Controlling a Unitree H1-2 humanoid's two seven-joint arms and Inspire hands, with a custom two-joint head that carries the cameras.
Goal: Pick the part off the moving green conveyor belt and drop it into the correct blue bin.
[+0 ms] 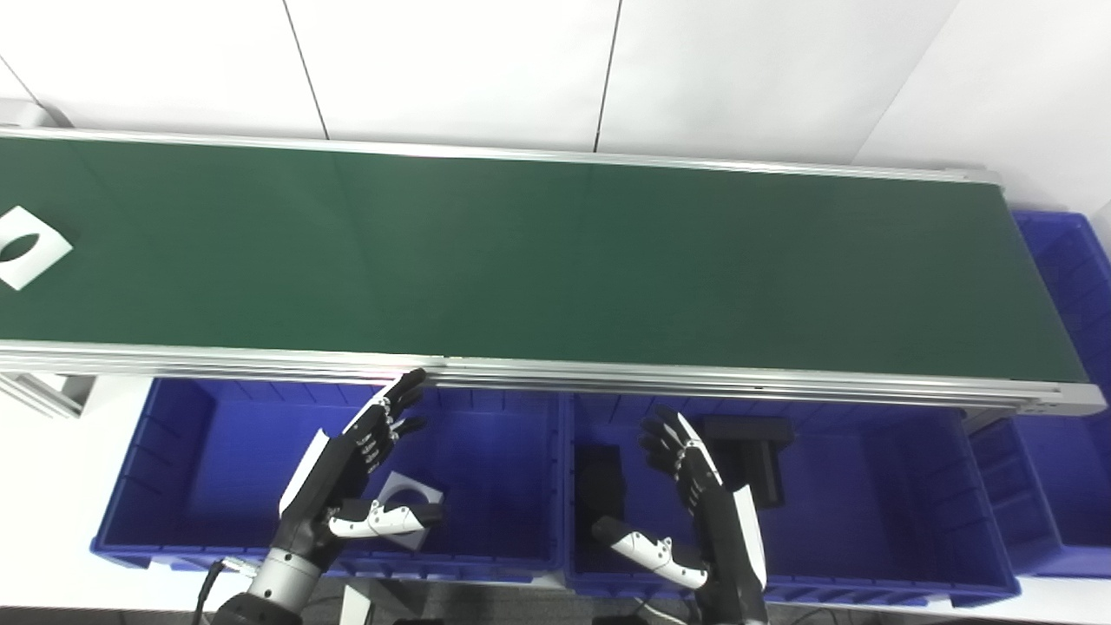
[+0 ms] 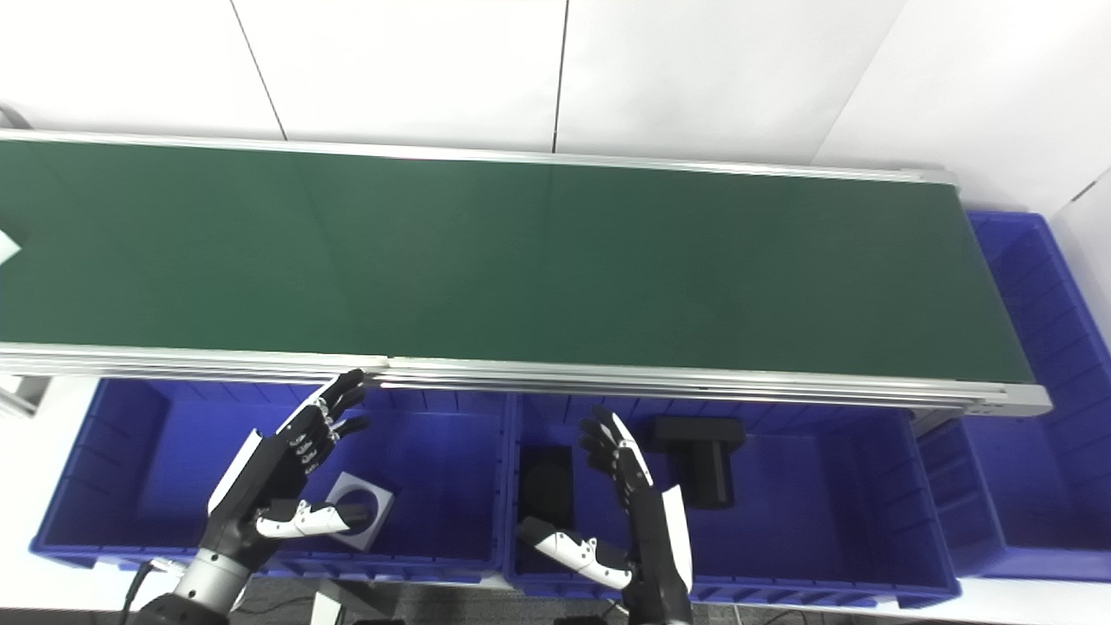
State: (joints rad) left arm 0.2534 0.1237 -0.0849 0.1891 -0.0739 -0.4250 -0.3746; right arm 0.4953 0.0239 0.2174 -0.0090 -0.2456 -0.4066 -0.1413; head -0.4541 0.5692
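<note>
Overhead, green conveyor belt (image 1: pixel 538 260) spans white wall panels (image 1: pixel 451 69), blue bins (image 1: pixel 486 486) below.

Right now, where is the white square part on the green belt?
The white square part with a round hole lies at the far left end of the green conveyor belt, far from both hands.

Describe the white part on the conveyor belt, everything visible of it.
The white part is a flat, thin square plate with a large oval-looking hole through its middle, green showing through. It lies turned diamond-wise on the green belt at the far left end, partly cut by the picture's edge. Nothing but the belt touches it; material unclear.
</note>
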